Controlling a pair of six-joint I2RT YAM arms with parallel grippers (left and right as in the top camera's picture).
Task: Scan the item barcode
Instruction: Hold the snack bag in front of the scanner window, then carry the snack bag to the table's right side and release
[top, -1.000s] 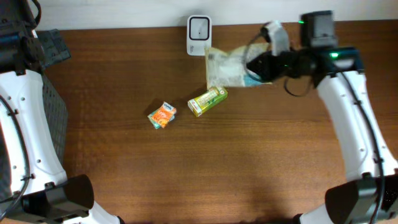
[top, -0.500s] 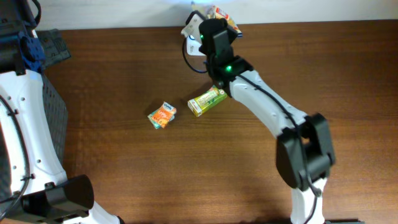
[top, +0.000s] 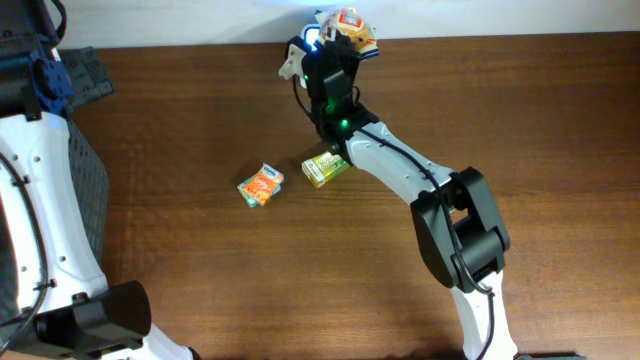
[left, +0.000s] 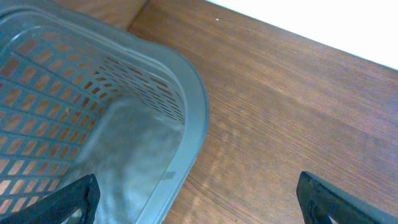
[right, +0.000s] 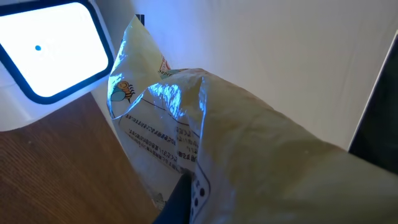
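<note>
My right gripper (top: 341, 36) is shut on a crinkly pale yellow snack bag (top: 351, 21) at the table's back edge. It holds the bag right beside the white scanner (top: 297, 58), which the arm mostly covers from overhead. In the right wrist view the bag (right: 249, 137) fills the frame, printed side toward the scanner's lit window (right: 50, 50), with blue light falling on its foil. One dark fingertip (right: 179, 200) presses the bag's lower edge. My left gripper (left: 202, 202) hangs open over a basket rim at the far left, holding nothing.
A green carton (top: 325, 167) and an orange packet (top: 261, 185) lie on the wooden table in front of the scanner. A grey slatted basket (left: 186, 93) sits at the left edge, under my left arm.
My right arm has carried the bag from in front of the scanner down and back to the wall, level with the scanner window. The left arm has not moved.
</note>
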